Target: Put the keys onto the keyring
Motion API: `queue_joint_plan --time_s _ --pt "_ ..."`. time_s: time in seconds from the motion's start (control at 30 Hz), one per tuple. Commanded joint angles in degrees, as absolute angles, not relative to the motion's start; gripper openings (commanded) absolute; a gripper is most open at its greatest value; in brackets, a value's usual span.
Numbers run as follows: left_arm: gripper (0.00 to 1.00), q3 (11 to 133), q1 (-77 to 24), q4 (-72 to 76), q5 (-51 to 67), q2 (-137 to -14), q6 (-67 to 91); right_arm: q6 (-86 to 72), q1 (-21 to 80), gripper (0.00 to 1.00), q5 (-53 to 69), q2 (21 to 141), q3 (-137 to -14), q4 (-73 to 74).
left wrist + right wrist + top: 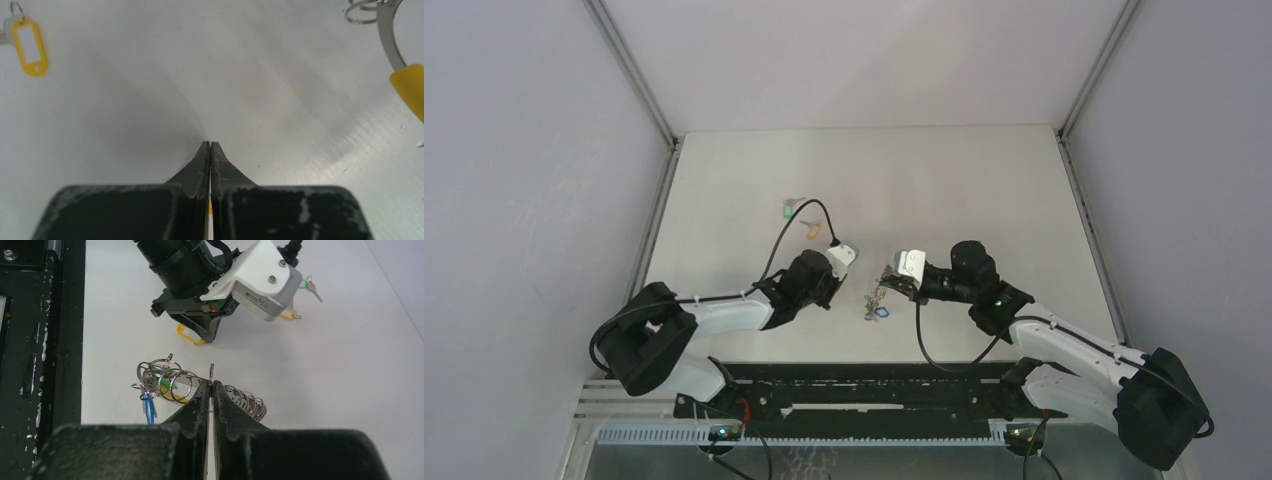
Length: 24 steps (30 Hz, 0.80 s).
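the right fingers [200, 400] were pressed together on a thin silver ring that stood on edge between their tips, part of the keyring [167, 380]. the rest of the keyring hung in the air above the white surface [325, 390] at the lower centre of the right wrist view. we saw a cluster of split rings left of the tips, with a blue tag [148, 409] at its lower left, and a coil of rings just right of them.

the left fingers [202, 162] were shut tip to tip, and a sliver of yellow-orange showed in the seam between them. in the right wrist view, near the top centre, an orange tag [187, 335] stuck out from their side, so we took it as pinched there.

in the overhead view the two sets of fingers faced each other at mid-frame, with the keyring between them. two keys lay on the surface up and to the left of the left fingers: a green-tagged key [788, 210] and, just beside it, an orange-tagged key [810, 228].
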State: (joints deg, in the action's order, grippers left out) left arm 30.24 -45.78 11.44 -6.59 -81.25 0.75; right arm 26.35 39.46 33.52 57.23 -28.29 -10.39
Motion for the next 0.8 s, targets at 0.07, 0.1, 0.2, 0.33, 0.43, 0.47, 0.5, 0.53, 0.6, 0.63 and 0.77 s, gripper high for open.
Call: queue_joint_plan --time_s 0.07,0.1,0.2,0.33,0.43,0.47,0.5,0.53,0.6,0.63,0.77 --pt "0.01 33.88 -46.05 14.24 -3.86 -81.71 -3.91 27.36 39.29 0.0 35.76 57.13 -28.56 -12.49" --pt "0.02 33.7 -46.05 14.5 -3.62 -81.33 -4.07 27.35 39.21 0.0 36.01 57.19 -28.56 -12.53" --pt "0.09 32.8 -46.06 15.14 -3.21 -79.49 -3.95 27.36 39.16 0.0 36.28 57.47 -28.58 -12.63" --pt "0.25 32.64 -46.05 14.0 -3.28 -77.2 -1.91 27.35 39.12 0.0 36.26 57.46 -28.56 -12.7" --pt "0.33 33.56 -46.05 10.49 -4.79 -75.82 0.84 27.32 39.11 0.0 36.16 57.39 -28.58 -12.57" --pt "0.34 33.91 -46.05 8.78 -5.42 -75.36 2.16 27.27 39.09 0.0 36.13 57.33 -28.57 -12.57" --pt "0.34 34.26 -46.05 7.32 -6.12 -74.99 3.15 27.28 39.11 0.0 36.07 57.31 -28.56 -12.57" --pt "0.35 34.75 -46.05 5.77 -6.63 -74.77 4.03 27.3 39.11 0.0 35.96 57.31 -28.58 -12.57" --pt "0.36 35.57 -45.98 3.76 -6.4 -74.98 5.07 27.3 39.11 0.0 35.99 57.24 -28.59 -12.57" --pt "0.36 35.83 -45.97 3.06 -6.3 -75.38 5.47 27.32 39.11 0.0 35.92 57.22 -28.57 -12.55" --pt "0.36 37.91 -43.49 0.04 -3.34 -77.87 8.96 27.27 39.11 0.0 35.68 57.14 -28.61 -12.51"
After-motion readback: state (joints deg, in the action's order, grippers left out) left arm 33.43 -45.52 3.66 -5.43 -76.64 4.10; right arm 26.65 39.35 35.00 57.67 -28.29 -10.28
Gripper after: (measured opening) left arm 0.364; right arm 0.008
